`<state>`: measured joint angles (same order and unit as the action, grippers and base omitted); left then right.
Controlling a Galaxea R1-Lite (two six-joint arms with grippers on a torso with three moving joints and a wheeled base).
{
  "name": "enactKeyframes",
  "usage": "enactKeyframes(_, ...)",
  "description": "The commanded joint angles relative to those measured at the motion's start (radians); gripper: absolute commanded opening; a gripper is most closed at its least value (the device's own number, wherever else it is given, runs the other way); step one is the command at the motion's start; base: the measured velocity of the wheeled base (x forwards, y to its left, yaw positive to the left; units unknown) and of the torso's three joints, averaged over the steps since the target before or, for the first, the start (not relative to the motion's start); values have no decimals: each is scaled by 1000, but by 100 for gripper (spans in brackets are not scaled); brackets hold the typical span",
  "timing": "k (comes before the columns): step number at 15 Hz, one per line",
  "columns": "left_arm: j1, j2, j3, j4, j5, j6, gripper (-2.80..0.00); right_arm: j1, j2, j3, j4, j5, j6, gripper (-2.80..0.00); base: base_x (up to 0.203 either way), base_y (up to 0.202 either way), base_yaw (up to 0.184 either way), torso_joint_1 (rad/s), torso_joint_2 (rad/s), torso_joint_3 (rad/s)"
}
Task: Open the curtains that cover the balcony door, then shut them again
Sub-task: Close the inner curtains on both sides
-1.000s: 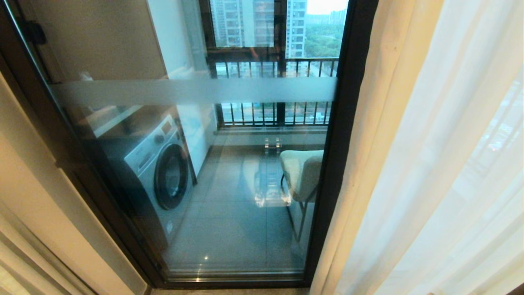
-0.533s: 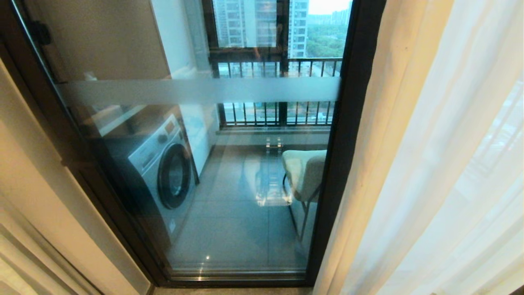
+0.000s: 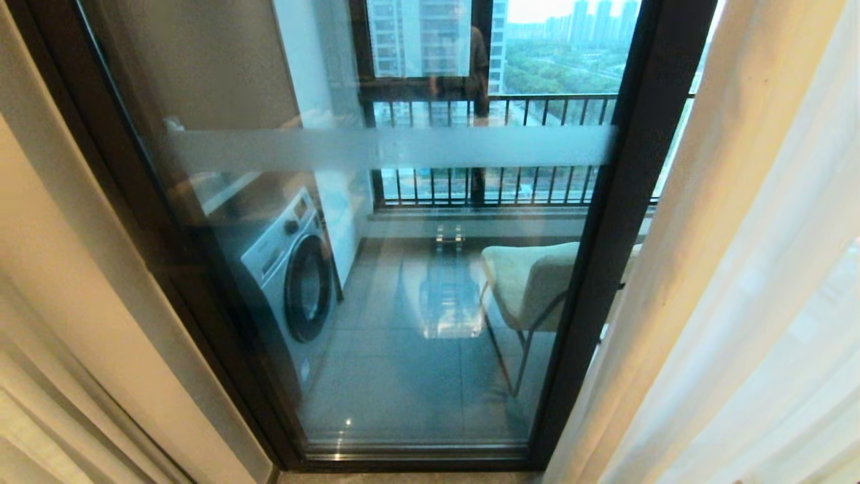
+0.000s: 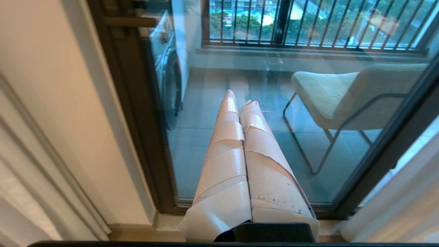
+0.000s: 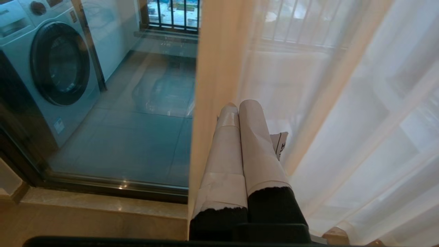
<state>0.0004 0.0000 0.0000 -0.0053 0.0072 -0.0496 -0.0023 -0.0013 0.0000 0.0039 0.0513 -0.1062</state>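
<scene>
The curtains (image 3: 739, 282) hang drawn aside at both sides, exposing the balcony door (image 3: 376, 269); closing remains. The left gripper (image 4: 240, 103) and right gripper (image 5: 240, 106) are both clamped together, empty.

Location: high-rise apartment home. Indicators: balcony door (image 3: 376, 269) with drawn curtains (image 3: 752, 282); beyond it, a tiled balcony holding a washing machine (image 3: 295, 269), a cushioned chair (image 3: 531, 282), and a railing (image 3: 497, 111) facing residential towers.
</scene>
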Motion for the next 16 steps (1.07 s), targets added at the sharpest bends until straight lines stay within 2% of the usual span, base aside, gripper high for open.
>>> enactKeyframes(1, 1, 0, 0, -1, 0, -1, -280, 1, 1, 0, 0, 1, -1, -280, 0, 188, -1, 6, 2, 2)
enactKeyframes(16, 0, 0, 0, -1, 0, -1, -280, 1, 1, 0, -1, 1, -1, -280, 0, 191, 1, 2, 2, 2)
